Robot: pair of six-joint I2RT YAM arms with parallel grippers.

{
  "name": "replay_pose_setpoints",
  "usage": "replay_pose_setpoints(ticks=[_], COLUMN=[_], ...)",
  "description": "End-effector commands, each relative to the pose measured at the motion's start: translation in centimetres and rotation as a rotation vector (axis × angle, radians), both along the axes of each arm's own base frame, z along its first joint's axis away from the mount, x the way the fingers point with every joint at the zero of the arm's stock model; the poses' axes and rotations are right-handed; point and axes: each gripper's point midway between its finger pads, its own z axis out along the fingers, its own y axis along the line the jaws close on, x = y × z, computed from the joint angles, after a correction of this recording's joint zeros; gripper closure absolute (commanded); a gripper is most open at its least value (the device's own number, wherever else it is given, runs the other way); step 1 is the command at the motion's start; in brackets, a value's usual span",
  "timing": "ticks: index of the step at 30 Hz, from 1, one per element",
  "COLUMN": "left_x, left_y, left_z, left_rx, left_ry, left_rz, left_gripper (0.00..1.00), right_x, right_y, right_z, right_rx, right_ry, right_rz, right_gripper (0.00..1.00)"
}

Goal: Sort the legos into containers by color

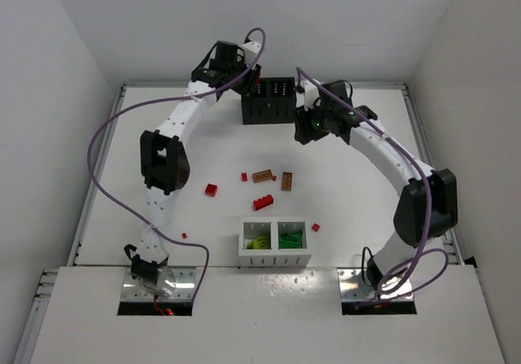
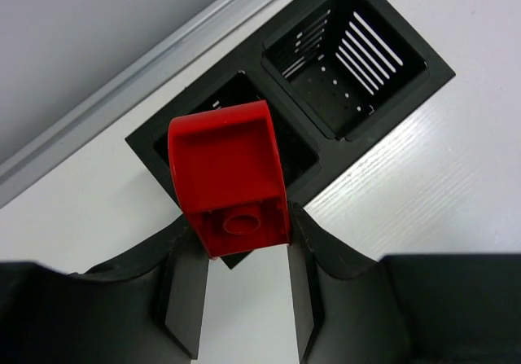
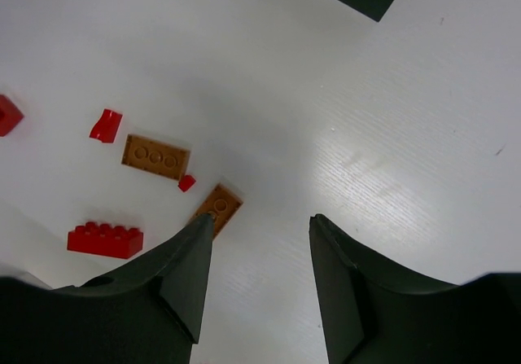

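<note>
Item, my left end effector [image 2: 244, 238]: closed on one red brick [image 2: 228, 168], pinched at its near end between both fingers, its long axis running straight out from me. Item, black box [image 2: 407, 79]: sits at the far side of the tabletop [image 2: 456, 209], directly under that brick. From my left wrist the brick covers most of one of its two compartments; the other compartment lies open beside it and looks bare. Judged relation for the coming move: the brick hangs above the covered compartment, not the divider, so letting go should drop it in. Item, my right end effector [image 3: 260, 242]: fingers apart, nothing between them, hovering just beside the black box. Below and to one side of it lie two brown bricks [image 3: 155, 156] and a long red brick [image 3: 104, 239]; this arm is the nearer one to them. Item, white box [image 1: 274, 256]: near edge, well apart from both end effectors
</note>
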Motion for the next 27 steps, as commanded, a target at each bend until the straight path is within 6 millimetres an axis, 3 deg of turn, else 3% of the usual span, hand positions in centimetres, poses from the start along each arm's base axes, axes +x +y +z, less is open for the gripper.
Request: replay_pose_setpoints(ticks=[1, 7, 11, 12, 17, 19, 21, 22, 23, 25, 26, 27], left_x=[1.4, 2.3, 2.9, 3.2, 3.9, 3.6, 3.3, 3.3, 2.9, 1.8, 0.5, -0.2], left_y=[-0.7, -0.9, -1.0, -1.0, -0.7, -0.7, -0.3, 0.4, 1.7, 3.1, 4.1, 5.8], left_z=[0.4, -0.7, -1.0, -0.4, 0.6, 3.2, 4.6, 5.3, 7.8, 8.2, 10.7, 9.3], left_rx=[-0.04, -0.043, -0.051, -0.053, -0.07, -0.11, -0.145, -0.154, -0.166, -0.163, -0.17, -0.147], left_ry=[-0.052, -0.064, -0.073, -0.093, -0.126, -0.158, -0.162, -0.167, -0.201, -0.185, -0.209, -0.163], left_rz=[0.008, 0.01, 0.023, 0.032, 0.068, 0.081, 0.094, 0.108, 0.123, 0.15, 0.158, 0.19], left_gripper=[0.77, 0.7, 0.52, 0.42, 0.28, 0.27, 0.27, 0.27, 0.27, 0.27, 0.27, 0.27], right_x=[2.2, 3.0, 3.4, 3.4, 3.7, 2.9, 2.6, 2.4, 2.0, 1.4, 1.0, 1.1], right_y=[0.7, 1.4, 1.7, 1.7, 2.2, 3.8, 4.8, 5.6, 5.8, 6.8, 6.9, 6.8], right_z=[2.4, 2.0, 2.6, 2.6, 2.7, 2.5, 2.0, 2.1, 1.5, 0.0, -0.6, -1.0], right_rx=[0.037, 0.05, 0.055, 0.055, 0.06, 0.044, 0.039, 0.039, 0.003, -0.044, -0.084, -0.106], right_ry=[-0.081, -0.075, -0.089, -0.089, -0.095, -0.101, -0.089, -0.093, -0.089, -0.071, -0.069, -0.064], right_rz=[-0.01, 0.005, 0.018, 0.018, 0.055, 0.156, 0.228, 0.261, 0.318, 0.394, 0.448, 0.473], right_gripper=[0.49, 0.49, 0.46, 0.44, 0.44, 0.44, 0.44, 0.44, 0.44, 0.44, 0.43, 0.4])
